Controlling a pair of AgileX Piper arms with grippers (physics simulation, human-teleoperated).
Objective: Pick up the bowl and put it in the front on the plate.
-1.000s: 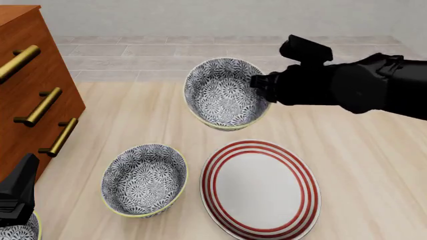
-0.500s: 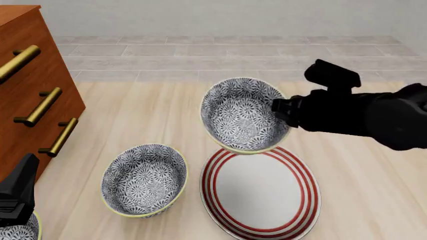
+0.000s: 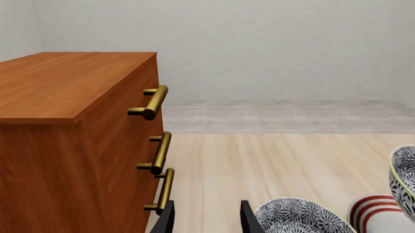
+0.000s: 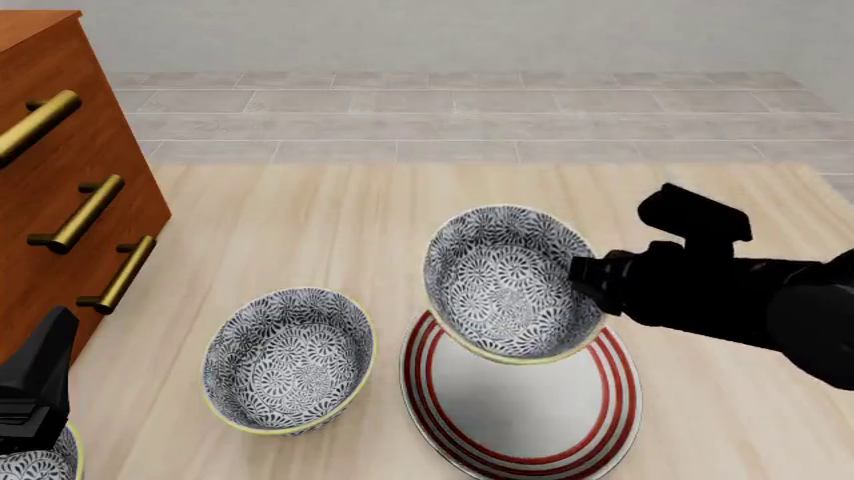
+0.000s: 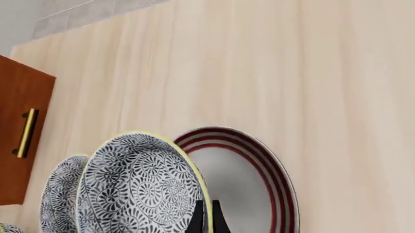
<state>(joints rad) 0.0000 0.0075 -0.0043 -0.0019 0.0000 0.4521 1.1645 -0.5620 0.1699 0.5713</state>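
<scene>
Front view: right gripper (image 4: 587, 285) pinching the rim of the bowl (image 4: 507, 282), holding it tilted in the air above the far part of the plate (image 4: 534, 440); second bowl (image 4: 287, 360) sitting on the table left of the plate; left gripper (image 4: 34, 385) hanging low by the dresser (image 4: 60, 180), state unclear here.

Left wrist view: fingers (image 3: 249, 221) standing apart, gripping nothing, beside the dresser handles (image 3: 155, 102).

Right wrist view: thin fingers (image 5: 206, 218) clamping the bowl's yellow rim, plate underneath.

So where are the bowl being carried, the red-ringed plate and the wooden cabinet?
carried bowl (image 4: 505, 285): front view, on its patterned inside.
plate (image 4: 527, 415): front view, on its bare white middle.
wooden cabinet (image 3: 71, 82): left wrist view, on its top face.
</scene>
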